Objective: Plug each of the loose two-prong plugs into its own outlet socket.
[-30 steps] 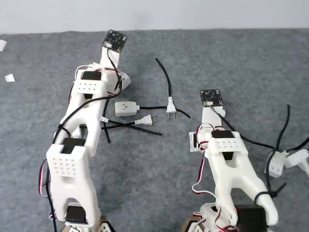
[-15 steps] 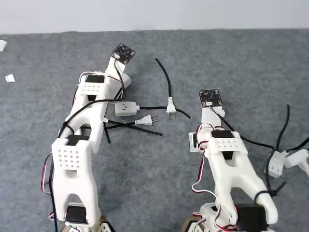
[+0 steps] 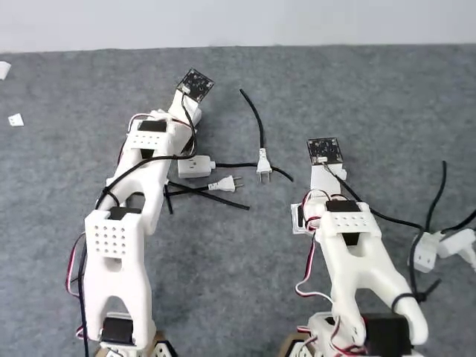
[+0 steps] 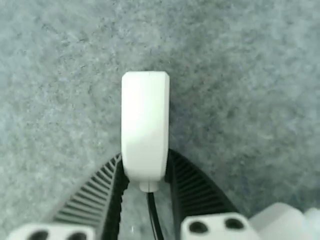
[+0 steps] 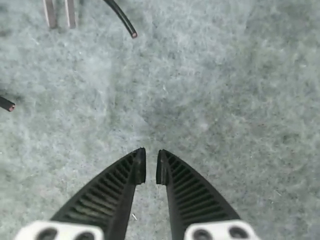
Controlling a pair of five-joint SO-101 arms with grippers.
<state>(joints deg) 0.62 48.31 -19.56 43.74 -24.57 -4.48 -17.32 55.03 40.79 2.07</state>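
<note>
The white outlet block [image 4: 145, 120] is gripped at its cord end by the left tool [image 4: 145, 165]. The ribbed fingers [image 4: 112, 185] clamp it from both sides, and its black cord [image 4: 151, 212] trails back between them. My guess is that it is taken there so the rest of the block stands clear of the fingers and can be turned to meet a plug. I cannot tell which side carries the slots, nor whether it rests on the grey surface [image 3: 372, 97] or hangs just above it. The left arm [image 3: 149, 149] stretches toward the far edge, over the left half. Near the middle lies a second outlet socket [image 3: 193, 166], apparently face up. Just beside it, toward the near edge, is a loose two-prong plug [image 3: 225, 184]. Another plug [image 3: 262, 165] lies a little nearer the right edge, its prongs [image 5: 59, 12] pointing toward the near edge. Neither plug is seated yet. The right tool [image 5: 151, 166] hovers over bare surface near those prongs, fingers drawn almost together on nothing, probably placed so it can take that plug. Two more white cord blocks [image 3: 424, 256] lie by the right edge.
</note>
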